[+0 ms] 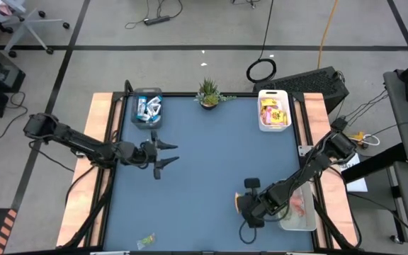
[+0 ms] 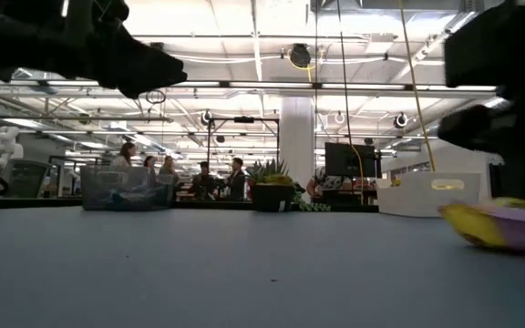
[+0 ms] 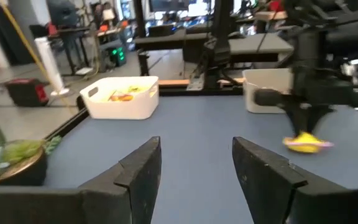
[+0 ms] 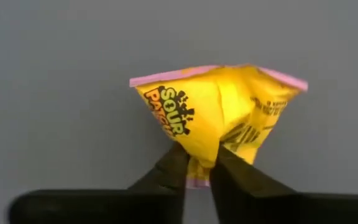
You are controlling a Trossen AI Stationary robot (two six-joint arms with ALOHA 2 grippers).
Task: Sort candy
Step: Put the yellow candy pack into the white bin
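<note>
My right gripper (image 4: 197,169) is shut on a yellow square packet (image 4: 216,112) with pink edges, near the table's near right part (image 1: 241,202); the low view shows the packet (image 2: 499,225) low over the table top. My left gripper (image 1: 164,156) hovers open above the table's left middle and holds nothing; in its wrist view the fingers (image 3: 194,171) stand wide apart. Blue-and-white bars fill a clear bin (image 1: 147,109) at the far left. Yellow packets lie in a white bin (image 1: 273,110) at the far right. A small green piece (image 1: 146,241) lies by the near edge. My right gripper pinches the yellow packet between its two fingertips (image 4: 173,168) at the middle of one pink-edged end (image 4: 199,163). The wrapper is gathered into creases there and fans out beyond the fingers. The fingers come from above, pointing down. Whether the packet rests on the table or hangs just clear, I cannot tell.
A small potted plant (image 1: 209,93) stands at the middle of the far edge, between the two bins. A clear bin (image 1: 301,207) with pink and red pieces sits at the near right, beside the right arm. The blue mat (image 1: 204,163) is bare between the arms.
</note>
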